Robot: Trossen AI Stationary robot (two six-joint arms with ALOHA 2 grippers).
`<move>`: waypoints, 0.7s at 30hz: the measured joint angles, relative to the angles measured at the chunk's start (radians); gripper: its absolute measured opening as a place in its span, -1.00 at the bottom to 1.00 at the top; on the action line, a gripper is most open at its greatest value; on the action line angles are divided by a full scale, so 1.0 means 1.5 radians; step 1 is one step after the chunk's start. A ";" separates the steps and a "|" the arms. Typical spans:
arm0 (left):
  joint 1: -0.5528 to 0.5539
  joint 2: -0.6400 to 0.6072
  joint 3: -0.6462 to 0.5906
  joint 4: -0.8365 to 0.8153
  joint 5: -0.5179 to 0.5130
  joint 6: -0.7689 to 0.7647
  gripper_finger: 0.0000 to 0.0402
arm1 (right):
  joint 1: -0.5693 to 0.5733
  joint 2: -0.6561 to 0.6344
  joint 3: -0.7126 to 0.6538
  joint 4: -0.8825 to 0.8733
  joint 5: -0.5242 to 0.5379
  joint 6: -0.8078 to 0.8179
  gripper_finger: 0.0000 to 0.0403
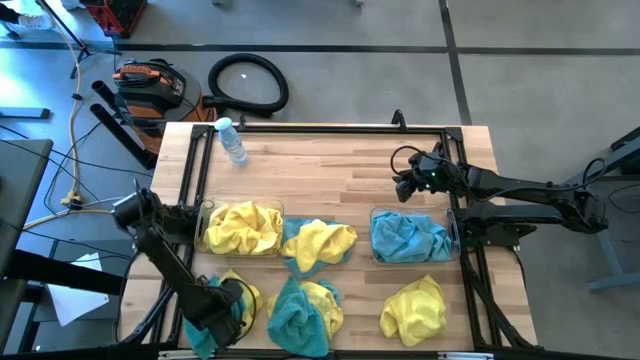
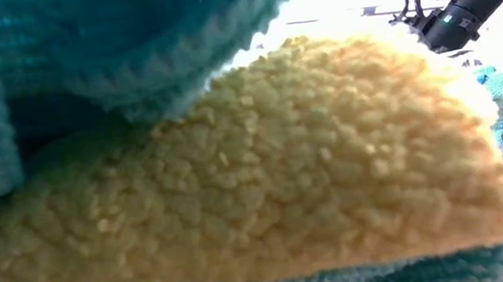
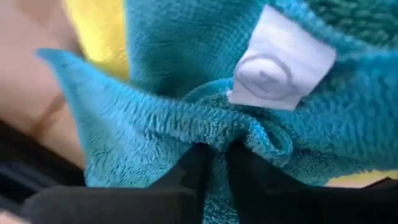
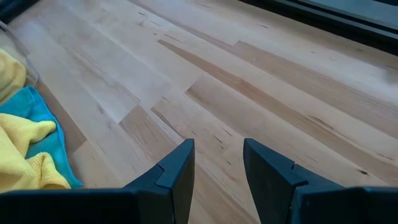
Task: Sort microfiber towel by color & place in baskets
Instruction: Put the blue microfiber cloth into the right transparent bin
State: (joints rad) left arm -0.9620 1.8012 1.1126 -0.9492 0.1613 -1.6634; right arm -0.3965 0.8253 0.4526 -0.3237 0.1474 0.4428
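My left gripper point(image 1: 228, 303) is at the near-left corner, shut on a teal towel point(image 3: 186, 124) that lies with a yellow one point(image 1: 247, 293). My right gripper point(image 4: 217, 149) is open above bare wood, just beyond the right basket point(image 1: 378, 215), which holds teal towels point(image 1: 410, 238). The left basket point(image 1: 207, 212) holds yellow towels point(image 1: 243, 228). Loose towels lie on the table: a yellow-on-teal heap point(image 1: 318, 245), a teal-and-yellow heap point(image 1: 305, 310) and a yellow one point(image 1: 413, 308). My left gripper pinches a bunched fold of the teal towel point(image 3: 214, 134) between its two fingers point(image 3: 193, 165), close to the white label point(image 3: 280, 59). Several layers gather at the pinch. The rest of the towel spreads beyond the fingers; whether it is lifted clear does not show.
A clear water bottle point(image 1: 232, 140) with a blue cap lies near the far-left corner. Bare wood stretches across the table's far half point(image 1: 330, 170). In the low view a yellow towel point(image 2: 266, 178) and a teal one point(image 2: 122, 41) fill the picture right at the camera.
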 joint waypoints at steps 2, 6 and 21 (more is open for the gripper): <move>0.005 -0.018 -0.001 -0.026 0.007 0.000 -0.94 | 0.000 0.000 0.000 0.000 0.000 -0.004 -0.34; 0.006 -0.090 -0.001 -0.057 -0.024 -0.020 -0.97 | 0.000 0.000 0.000 0.000 0.000 -0.019 -0.34; 0.114 -0.368 0.000 -0.080 -0.429 0.247 -1.00 | 0.000 0.000 0.000 0.168 -0.017 -0.099 -0.34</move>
State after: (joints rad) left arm -0.7904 1.2497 1.1130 -1.0690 -0.4815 -1.2931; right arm -0.3965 0.8253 0.4526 -0.0720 0.1220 0.2942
